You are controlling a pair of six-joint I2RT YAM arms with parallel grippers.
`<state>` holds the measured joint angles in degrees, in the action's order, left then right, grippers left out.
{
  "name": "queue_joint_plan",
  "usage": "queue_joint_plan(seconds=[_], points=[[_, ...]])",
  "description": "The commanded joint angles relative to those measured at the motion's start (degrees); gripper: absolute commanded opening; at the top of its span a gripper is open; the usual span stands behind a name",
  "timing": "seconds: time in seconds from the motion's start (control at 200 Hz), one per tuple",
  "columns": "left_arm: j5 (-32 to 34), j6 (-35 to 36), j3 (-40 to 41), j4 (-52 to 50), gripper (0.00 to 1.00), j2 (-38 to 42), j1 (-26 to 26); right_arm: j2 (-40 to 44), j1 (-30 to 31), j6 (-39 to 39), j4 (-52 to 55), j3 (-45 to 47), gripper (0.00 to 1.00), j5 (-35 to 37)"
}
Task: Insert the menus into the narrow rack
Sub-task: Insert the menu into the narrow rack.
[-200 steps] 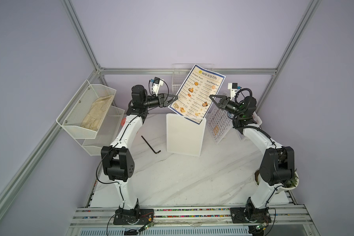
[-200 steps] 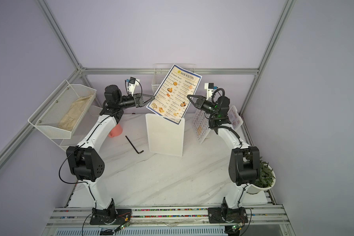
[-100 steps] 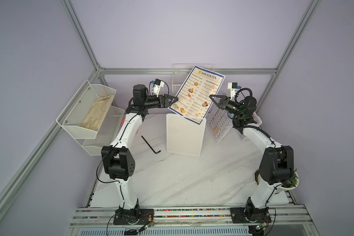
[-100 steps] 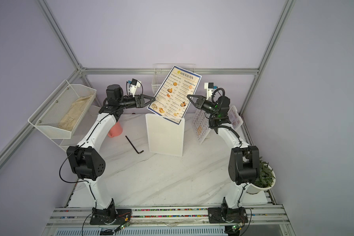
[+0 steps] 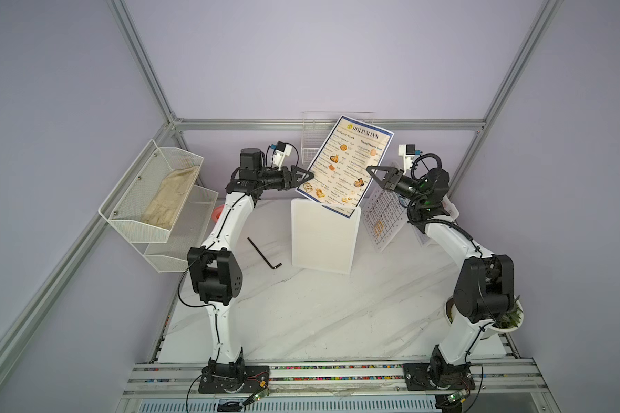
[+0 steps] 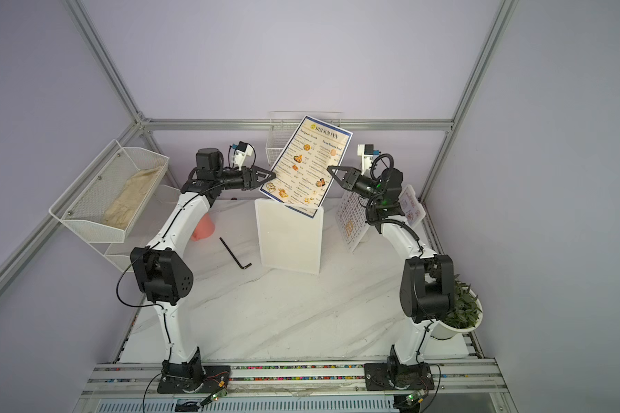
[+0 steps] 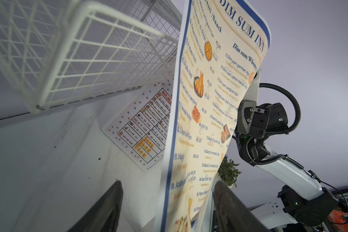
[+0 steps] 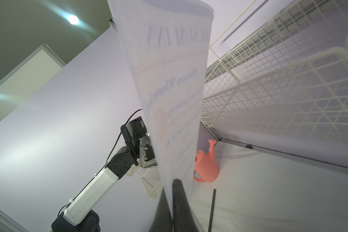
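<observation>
Right wrist view: menu (image 8: 169, 90) up.
Right claw (image 8: 173, 186) pinched it tight, aimed at the rack (image 5: 310, 143); left claw (image 7: 167, 181) stood open around its edge.

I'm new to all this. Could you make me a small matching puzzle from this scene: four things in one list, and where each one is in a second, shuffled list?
Things
1. DIM SUM INN menu
2. Allen key
3. pink watering can
4. folded cloth

Places
A. in the upper wire basket
B. lying flat on the marble table
C. held up in the air, pinched by the right gripper
D. standing upright beside the left arm

Pairs: 1-C, 2-B, 3-D, 4-A
</observation>
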<state>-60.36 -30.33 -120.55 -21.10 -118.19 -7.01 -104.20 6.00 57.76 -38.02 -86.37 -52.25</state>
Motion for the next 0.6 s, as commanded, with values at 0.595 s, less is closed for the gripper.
queue_joint_plan(seconds=[0.595], points=[[-8.2, 3.4, -1.5, 5.2, 0.50, 5.1, -2.1, -4.0, -0.2, 1.9, -4.1, -6.6, 0.00, -6.5]])
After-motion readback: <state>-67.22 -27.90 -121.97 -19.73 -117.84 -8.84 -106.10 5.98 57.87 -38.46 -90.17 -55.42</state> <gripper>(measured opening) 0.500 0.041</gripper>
